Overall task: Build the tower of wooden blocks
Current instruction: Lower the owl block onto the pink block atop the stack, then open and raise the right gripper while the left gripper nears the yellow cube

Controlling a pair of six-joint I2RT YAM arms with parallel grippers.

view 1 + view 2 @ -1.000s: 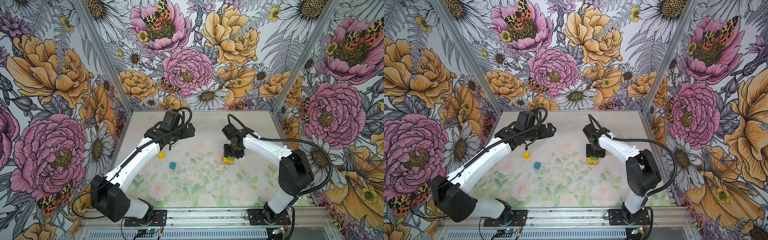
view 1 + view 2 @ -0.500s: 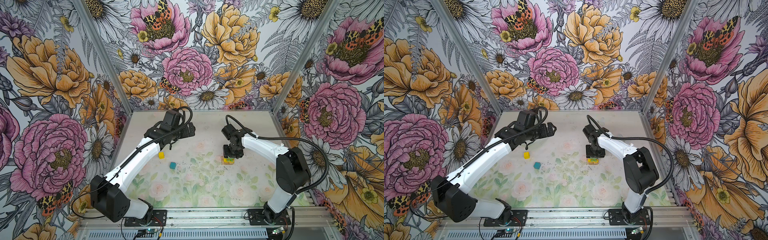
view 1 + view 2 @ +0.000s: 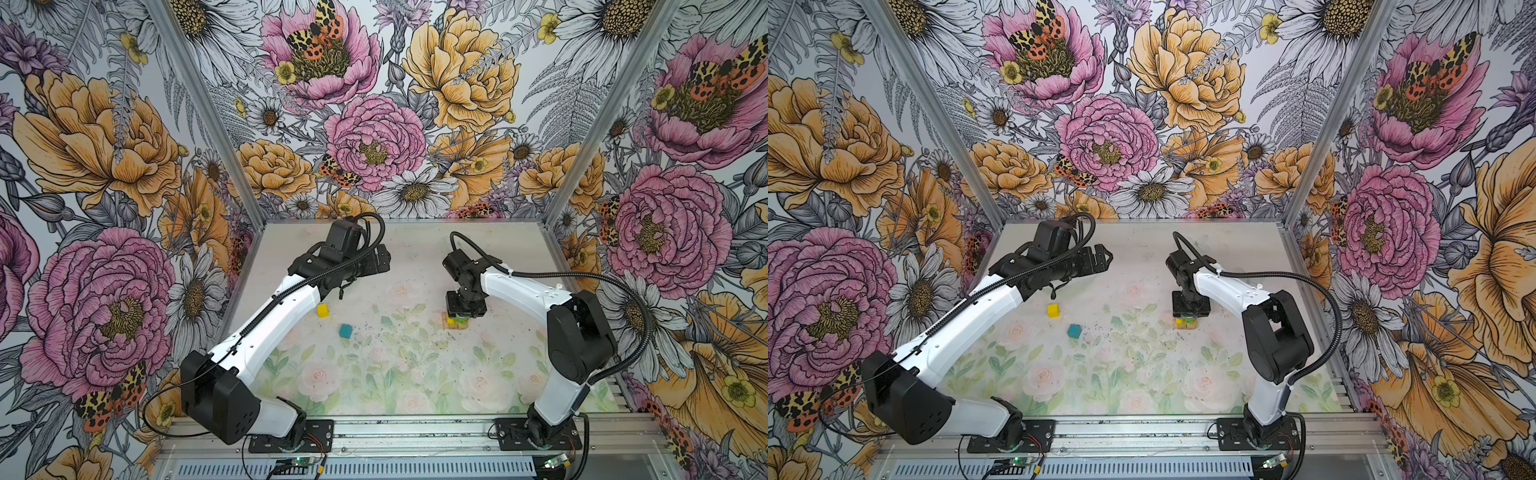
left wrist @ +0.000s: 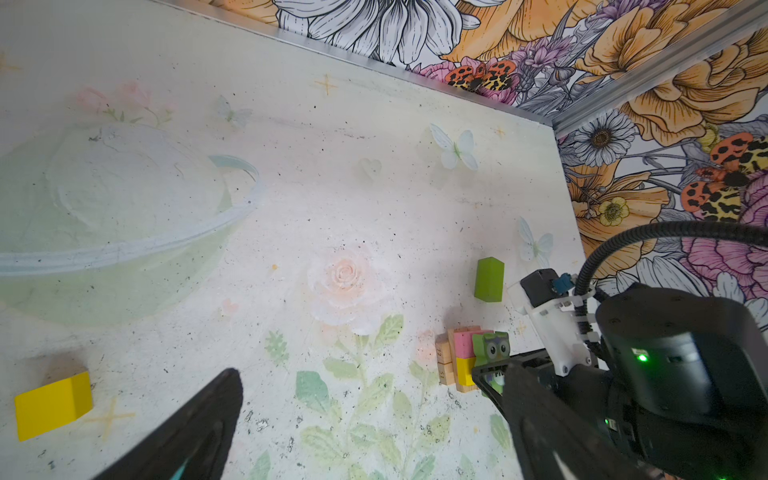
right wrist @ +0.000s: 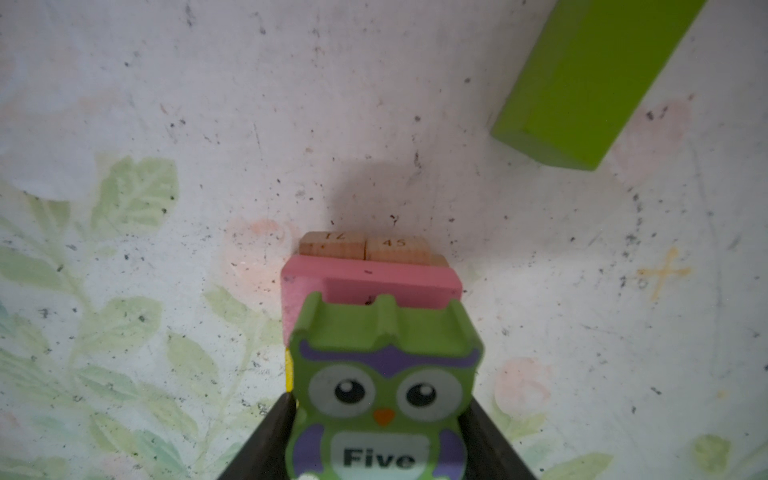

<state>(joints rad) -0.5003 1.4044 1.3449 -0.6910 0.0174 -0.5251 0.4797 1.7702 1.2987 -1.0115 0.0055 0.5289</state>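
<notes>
The wood block tower (image 3: 454, 323) (image 3: 1185, 323) stands right of centre: tan bars (image 5: 365, 247) lowest, a pink block (image 5: 370, 278) and a yellow block (image 4: 464, 370) on them. My right gripper (image 5: 380, 405) (image 3: 464, 309) points straight down over it, shut on the owl-printed block (image 5: 384, 395) (image 4: 492, 349). The owl sits over the pink and yellow blocks; contact is hidden. A lime-green bar (image 5: 590, 79) (image 4: 489, 279) lies just behind the tower. A yellow cube (image 3: 323, 310) (image 3: 1053, 310) and a teal cube (image 3: 345, 331) (image 3: 1074, 331) lie loose mid-table. My left gripper (image 3: 384, 264) (image 4: 374, 370) hovers open and empty at the back left.
Floral walls with metal posts (image 3: 565, 166) close in the table on three sides. A rail (image 3: 415, 428) with both arm bases runs along the front. The left forearm (image 3: 286, 307) hangs over the table's left part, near the yellow cube.
The right arm has shifted only slightly over the tower, still gripping the owl block. The left arm and the loose cubes have stayed put.
</notes>
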